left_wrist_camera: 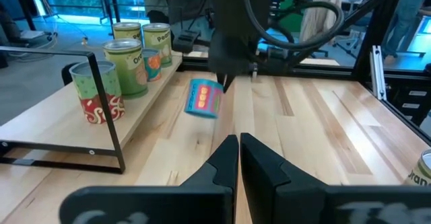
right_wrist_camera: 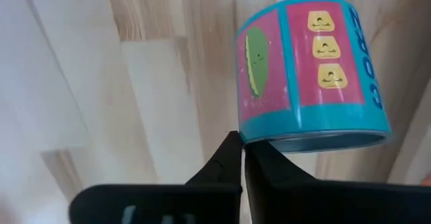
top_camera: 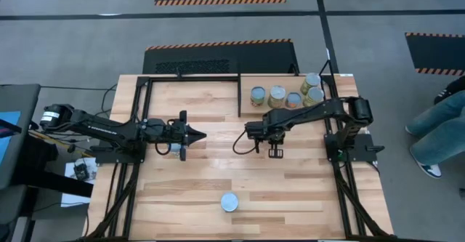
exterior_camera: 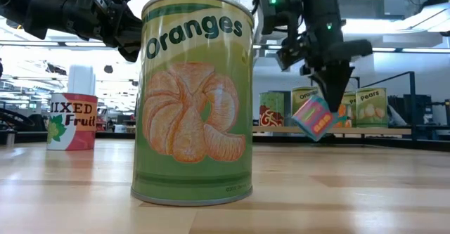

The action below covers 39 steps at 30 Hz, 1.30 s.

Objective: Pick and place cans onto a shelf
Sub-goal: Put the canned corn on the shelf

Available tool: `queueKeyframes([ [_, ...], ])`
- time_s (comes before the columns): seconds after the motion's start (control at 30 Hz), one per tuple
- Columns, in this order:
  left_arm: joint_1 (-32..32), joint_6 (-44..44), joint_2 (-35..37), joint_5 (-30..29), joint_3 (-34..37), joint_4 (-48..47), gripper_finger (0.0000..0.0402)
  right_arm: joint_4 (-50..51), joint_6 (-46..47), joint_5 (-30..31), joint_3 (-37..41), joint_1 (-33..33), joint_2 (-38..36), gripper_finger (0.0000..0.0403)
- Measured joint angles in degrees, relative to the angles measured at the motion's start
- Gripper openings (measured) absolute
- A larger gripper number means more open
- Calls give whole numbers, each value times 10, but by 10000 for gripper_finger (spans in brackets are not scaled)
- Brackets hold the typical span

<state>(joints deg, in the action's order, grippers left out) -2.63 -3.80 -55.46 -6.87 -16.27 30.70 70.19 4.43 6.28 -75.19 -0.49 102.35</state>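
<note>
Above the middle of the planked wooden table, the right gripper pinches the rim of a small tilted pink-and-blue can, holding it clear of the boards. Five mostly green- and red-labelled cans stand on the light plywood shelf nearby. Over the table's left side, the left gripper hangs with fingers closed on nothing, and a tall green Oranges can stands alone near the front edge.

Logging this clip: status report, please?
Right gripper shut on pink-and-blue can, tilted, lifted clear of table. Left gripper shut, idle mid-table. Five cans on shelf. Oranges can at table front; path open.
</note>
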Motion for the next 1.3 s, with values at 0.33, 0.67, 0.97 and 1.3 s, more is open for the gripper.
queueKeyframes([
  [0.33,0,-2,0,0,0,0,6,69,-9,-94,-10,-4,21,12],
  [0.67,0,-4,0,0,0,0,6,81,-15,-77,-10,-5,68,45],
  [0.97,0,-4,0,0,0,0,6,85,-8,-24,-42,3,44,120],
  [1.3,0,-4,0,6,0,-10,6,-25,14,44,-1,64,-101,96],
])
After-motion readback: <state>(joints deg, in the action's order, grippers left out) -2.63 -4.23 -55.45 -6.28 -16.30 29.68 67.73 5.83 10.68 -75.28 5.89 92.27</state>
